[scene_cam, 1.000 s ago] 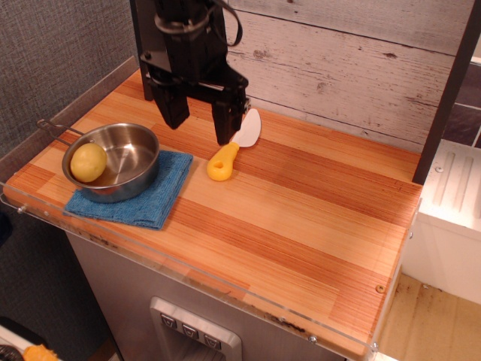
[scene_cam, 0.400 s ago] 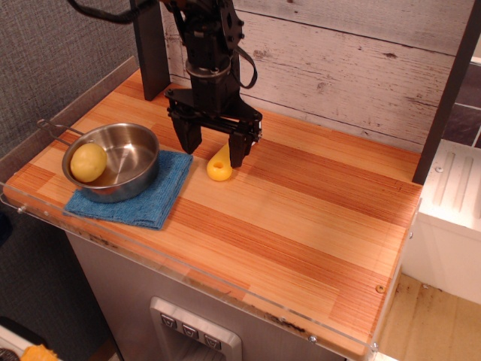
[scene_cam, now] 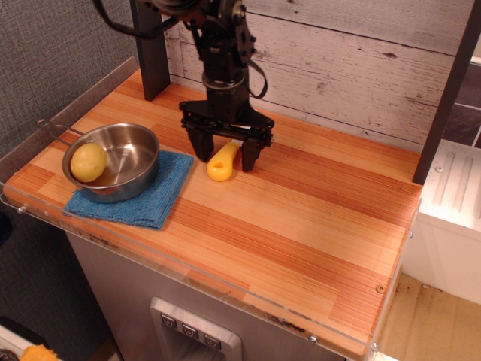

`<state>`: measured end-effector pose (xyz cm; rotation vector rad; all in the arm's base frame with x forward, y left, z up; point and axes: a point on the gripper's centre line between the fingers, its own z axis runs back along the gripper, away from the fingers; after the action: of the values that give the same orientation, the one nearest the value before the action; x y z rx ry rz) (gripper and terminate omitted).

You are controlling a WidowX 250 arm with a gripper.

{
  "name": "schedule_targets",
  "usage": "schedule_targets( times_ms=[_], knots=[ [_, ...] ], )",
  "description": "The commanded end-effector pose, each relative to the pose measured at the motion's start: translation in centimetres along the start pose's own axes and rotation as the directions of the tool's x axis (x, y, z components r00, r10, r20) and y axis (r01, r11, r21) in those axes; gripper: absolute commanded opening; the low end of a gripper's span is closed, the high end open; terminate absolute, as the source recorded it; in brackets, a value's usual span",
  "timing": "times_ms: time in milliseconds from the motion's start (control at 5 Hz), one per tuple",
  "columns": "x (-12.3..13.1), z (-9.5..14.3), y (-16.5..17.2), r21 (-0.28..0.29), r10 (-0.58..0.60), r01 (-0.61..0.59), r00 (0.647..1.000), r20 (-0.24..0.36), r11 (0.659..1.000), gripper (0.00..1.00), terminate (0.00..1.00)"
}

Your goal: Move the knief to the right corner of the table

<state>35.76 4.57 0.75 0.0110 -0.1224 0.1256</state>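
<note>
At the left, a steel bowl holding a yellow fruit sits on a blue cloth. Just right of it lies the knief, flat on the striped surface, its blade hidden under the gripper. The fingers stand wide apart, straddling the yellow handle, holding nothing. It looks light, rigid, smooth plastic; the chunky handle seems the best hold.

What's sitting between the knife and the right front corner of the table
Nothing: in the observation.image view, only bare wood runs from the knief, straddled by the open pincer, to the table's right front corner.
</note>
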Motion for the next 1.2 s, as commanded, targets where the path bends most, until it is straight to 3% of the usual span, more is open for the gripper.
schedule_targets(
  times_ms=[0, 200, 400, 600, 800, 1000],
  knots=[
    [0.5, 1.9, -0.9, -0.012, -0.061, 0.061, 0.998, 0.031, 0.998, 0.0, 0.0],
    [0.9, 3.7, -1.2, -0.019, -0.077, 0.078, 0.996, 0.05, 0.997, 0.0, 0.0],
    [0.5, 8.2, -1.9, 0.017, -0.069, 0.068, 0.996, 0.058, 0.998, 0.0, 0.0],
    [-1.8, 13.4, -4.5, 0.02, -0.103, 0.102, 0.991, 0.08, 0.995, 0.0, 0.0],
    [-5.5, 13.7, -8.0, -0.028, -0.138, 0.141, 0.987, 0.086, 0.99, 0.0, 0.0],
    [-8.2, 11.3, -10.3, -0.024, -0.143, 0.145, 0.988, 0.056, 0.989, 0.0, 0.0]
  ],
)
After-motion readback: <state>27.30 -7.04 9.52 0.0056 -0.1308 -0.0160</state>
